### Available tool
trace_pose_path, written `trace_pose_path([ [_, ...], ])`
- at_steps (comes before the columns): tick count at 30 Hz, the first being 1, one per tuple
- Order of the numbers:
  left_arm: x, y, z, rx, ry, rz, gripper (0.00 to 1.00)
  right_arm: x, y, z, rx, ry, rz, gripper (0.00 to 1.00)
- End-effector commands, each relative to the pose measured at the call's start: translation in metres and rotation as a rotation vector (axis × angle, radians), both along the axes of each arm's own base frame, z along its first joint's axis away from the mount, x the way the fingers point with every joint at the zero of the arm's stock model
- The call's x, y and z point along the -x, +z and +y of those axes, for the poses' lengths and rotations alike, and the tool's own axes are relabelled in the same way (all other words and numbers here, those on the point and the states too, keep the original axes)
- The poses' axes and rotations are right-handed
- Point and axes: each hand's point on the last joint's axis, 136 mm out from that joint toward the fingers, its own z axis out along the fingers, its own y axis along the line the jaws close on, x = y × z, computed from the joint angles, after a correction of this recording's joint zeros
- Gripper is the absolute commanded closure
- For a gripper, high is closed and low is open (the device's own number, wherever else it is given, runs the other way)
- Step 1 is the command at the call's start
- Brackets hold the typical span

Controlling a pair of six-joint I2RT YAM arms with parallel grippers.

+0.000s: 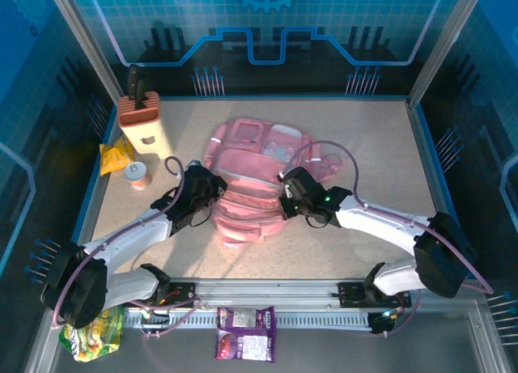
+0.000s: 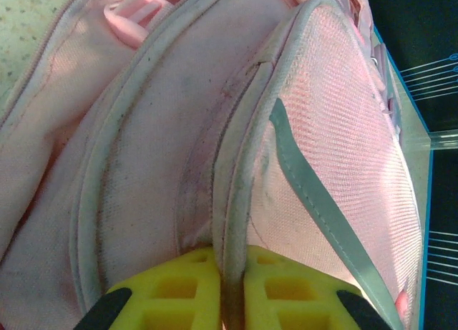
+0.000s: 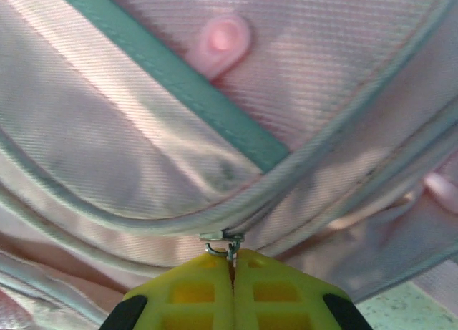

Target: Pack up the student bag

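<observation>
1. Far left of the table (image 1: 372,138), I log a tan block (image 1: 140,122), a yellow packet (image 1: 116,155) and a small cup (image 1: 139,175).
2. My left gripper (image 2: 230,276) is pinched narrow on the pale trim (image 2: 236,194) of the pink bag (image 1: 257,167).
3. The bag lies flat mid-table, between both arms.
4. My right gripper (image 3: 232,265) is closed tight, holding the bag's metal zip pull (image 3: 227,245).

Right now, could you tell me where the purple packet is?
In the top view, the purple packet lies at the near edge beside the metal rail, right of the green packet.
</observation>
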Motion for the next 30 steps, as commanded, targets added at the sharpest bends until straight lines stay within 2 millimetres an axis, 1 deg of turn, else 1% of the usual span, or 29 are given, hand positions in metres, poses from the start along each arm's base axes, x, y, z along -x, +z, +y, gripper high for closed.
trace_pose_path([
  [1, -0.003, -0.012, 0.021, -0.119, -0.004, 0.04, 0.91, -0.016, 0.001, -0.031, 0.092, -0.063, -0.03, 0.92],
  [5, -0.003, -0.012, 0.015, -0.11, -0.041, 0.044, 0.91, -0.039, -0.001, -0.04, 0.159, -0.079, -0.08, 0.92],
  [6, -0.003, -0.012, 0.013, -0.104, -0.055, 0.046, 0.92, -0.046, 0.004, -0.039, 0.161, -0.087, -0.09, 0.91],
  [8, -0.002, -0.012, 0.012, -0.106, -0.065, 0.053, 0.92, -0.053, 0.007, -0.039, 0.165, -0.096, -0.103, 0.85],
  [11, -0.001, -0.012, 0.015, -0.121, -0.06, 0.054, 0.91, -0.059, 0.013, -0.035, 0.149, -0.092, -0.117, 0.81],
  [13, -0.001, -0.01, 0.014, -0.124, -0.066, 0.051, 0.87, -0.057, 0.016, -0.032, 0.134, -0.076, -0.115, 0.77],
  [15, 0.002, -0.006, 0.012, -0.121, -0.088, 0.047, 0.76, -0.052, 0.021, -0.03, 0.113, -0.053, -0.11, 0.69],
  [17, 0.005, 0.0, 0.01, -0.123, -0.121, 0.03, 0.65, -0.046, 0.03, -0.029, 0.086, -0.027, -0.124, 0.64],
  [18, 0.007, 0.002, 0.01, -0.13, -0.133, 0.02, 0.58, -0.043, 0.036, -0.031, 0.076, -0.021, -0.138, 0.61],
  [20, 0.014, 0.007, 0.015, -0.163, -0.152, 0.015, 0.41, -0.036, 0.051, -0.038, 0.056, -0.021, -0.191, 0.49],
  [22, 0.022, 0.011, 0.027, -0.206, -0.141, 0.02, 0.3, -0.03, 0.056, -0.052, 0.054, -0.034, -0.236, 0.38],
  [24, 0.029, 0.016, 0.042, -0.268, -0.12, 0.008, 0.19, -0.03, 0.063, -0.069, 0.056, -0.071, -0.289, 0.26],
  [25, 0.032, 0.019, 0.053, -0.306, -0.098, -0.002, 0.13, -0.031, 0.065, -0.082, 0.063, -0.109, -0.309, 0.18],
  [26, 0.035, 0.02, 0.065, -0.348, -0.068, -0.004, 0.05, -0.033, 0.065, -0.097, 0.071, -0.159, -0.322, 0.07],
  [27, 0.037, 0.021, 0.076, -0.383, -0.043, -0.004, 0.01, -0.035, 0.064, -0.111, 0.081, -0.212, -0.332, 0.0],
  [30, 0.04, 0.025, 0.117, -0.546, 0.06, -0.005, 0.01, -0.043, 0.063, -0.161, 0.107, -0.405, -0.366, 0.0],
])
